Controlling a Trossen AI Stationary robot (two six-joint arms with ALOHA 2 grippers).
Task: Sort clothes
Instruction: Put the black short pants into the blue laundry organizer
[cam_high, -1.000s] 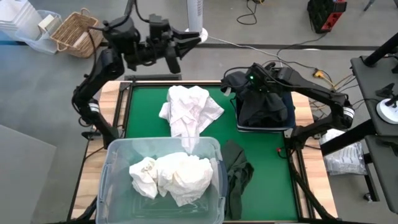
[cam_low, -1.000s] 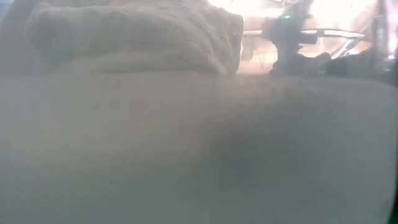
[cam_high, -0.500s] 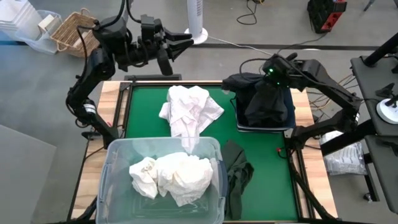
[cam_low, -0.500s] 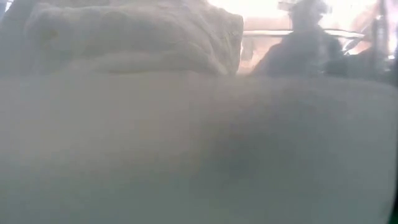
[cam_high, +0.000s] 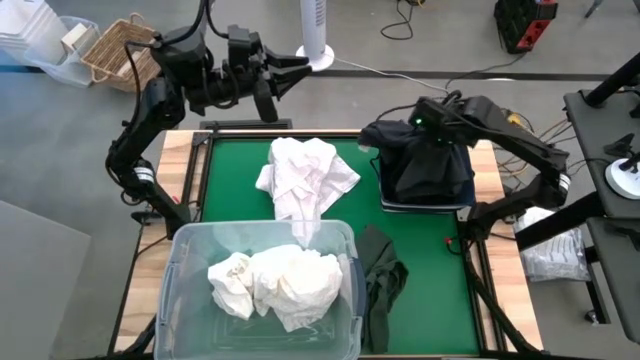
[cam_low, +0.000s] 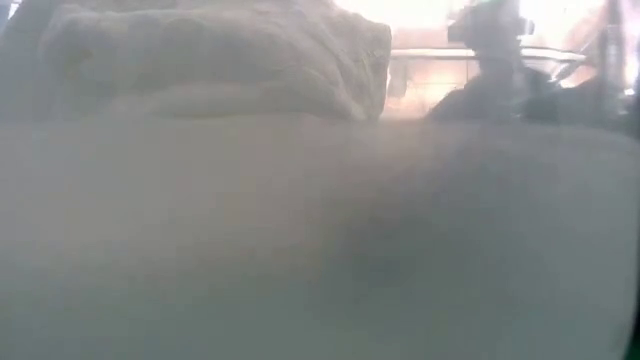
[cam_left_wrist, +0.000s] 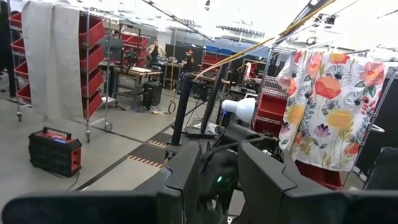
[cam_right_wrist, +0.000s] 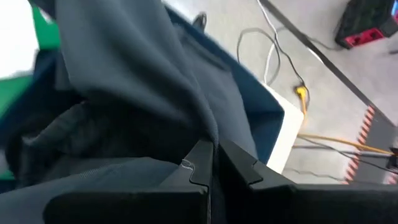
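Seen from above: right pincer (cam_high: 432, 132) pinched shut on a dark garment (cam_high: 425, 165), held over the dark blue bin (cam_high: 425, 203) at the green counter's (cam_high: 230, 190) far right side. Heap of white garments (cam_high: 303, 175) mid-counter, its tail draped over the rim of the clear tub (cam_high: 190, 300), more white clothes (cam_high: 275, 282) inside. Olive green garment (cam_high: 380, 280) lying just beside the tub. Left pincer (cam_high: 290, 68) raised beyond the counter's far edge, fingers part open, holding nothing.

At counter height: mostly fogged by the tub wall; white fabric (cam_low: 210, 60) at upper left, dark arm shape (cam_low: 490, 40) at upper right.

Left wrist: fingers (cam_left_wrist: 186, 171) apart, empty, workshop room beyond.

Right wrist: fingers (cam_right_wrist: 202, 162) closed together on a fold of dark cloth (cam_right_wrist: 143, 87).
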